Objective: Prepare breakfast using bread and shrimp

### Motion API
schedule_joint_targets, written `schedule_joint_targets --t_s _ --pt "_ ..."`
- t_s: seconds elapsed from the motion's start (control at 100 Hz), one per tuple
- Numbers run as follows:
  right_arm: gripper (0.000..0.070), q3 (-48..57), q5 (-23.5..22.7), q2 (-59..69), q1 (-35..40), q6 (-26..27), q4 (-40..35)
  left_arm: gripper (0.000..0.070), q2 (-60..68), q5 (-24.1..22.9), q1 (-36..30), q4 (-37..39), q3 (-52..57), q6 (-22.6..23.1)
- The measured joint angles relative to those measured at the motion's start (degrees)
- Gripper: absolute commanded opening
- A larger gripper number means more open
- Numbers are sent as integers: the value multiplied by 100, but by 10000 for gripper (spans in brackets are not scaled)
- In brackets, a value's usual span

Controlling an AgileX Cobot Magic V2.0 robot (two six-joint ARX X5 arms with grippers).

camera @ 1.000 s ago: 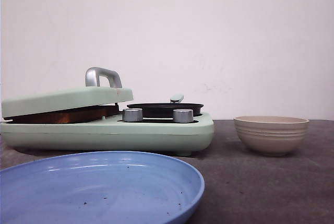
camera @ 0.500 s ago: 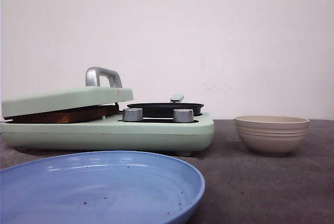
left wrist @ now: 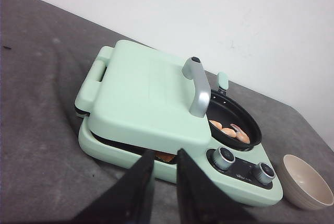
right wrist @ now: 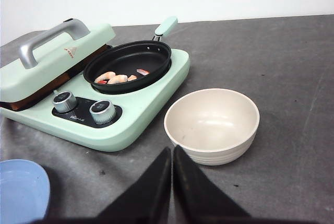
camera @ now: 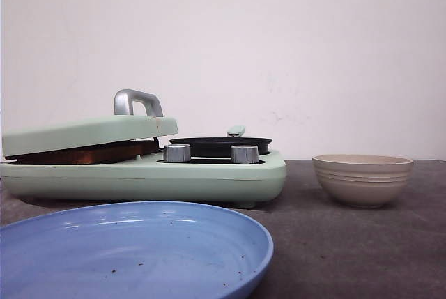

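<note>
Under the lid (left wrist: 146, 98) of the mint-green cooker (camera: 230, 177), browned bread (camera: 87, 154) is pressed; shrimp (right wrist: 117, 78) are seen in its black pan (right wrist: 128, 65). The left hand (left wrist: 163, 174) is narrowly parted, the right hand (right wrist: 172, 174) closed, both empty above the tabletop (right wrist: 292, 78).

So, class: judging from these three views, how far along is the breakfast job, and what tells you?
Done, apparently: the bread sits browning under the closed press lid, and the shrimp lie in the black pan. In hand: nothing; the left hand is slightly open and the right hand shut, both empty. Left: plating, since the blue plate and beige bowl hold no food.
</note>
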Motion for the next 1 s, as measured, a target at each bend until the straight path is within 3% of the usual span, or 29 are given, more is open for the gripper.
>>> schedule_joint_targets --t_s 0.16,0.23,0.41,0.49,0.58,0.82,1.0 --pt "0 0 0 0 0 0 2 0 0 -26 0 -181 0 20" --pt "0 0 0 0 0 0 2 0 0 -96 0 -334 -11 238" --pt "0 0 0 0 0 0 2 0 -7 -680 72 715 -442 1812" --pt "0 0 -2 0 0 0 2 0 -7 -691 201 1408 -828 2549" --pt "0 0 -2 0 0 0 2 0 -7 -472 350 2000 -1244 2953" --pt "0 0 -2 0 0 0 0 0 -4 251 492 2149 -2070 3115" --pt "0 0 -4 0 0 0 0 0 -9 219 505 1963 -2070 3152"
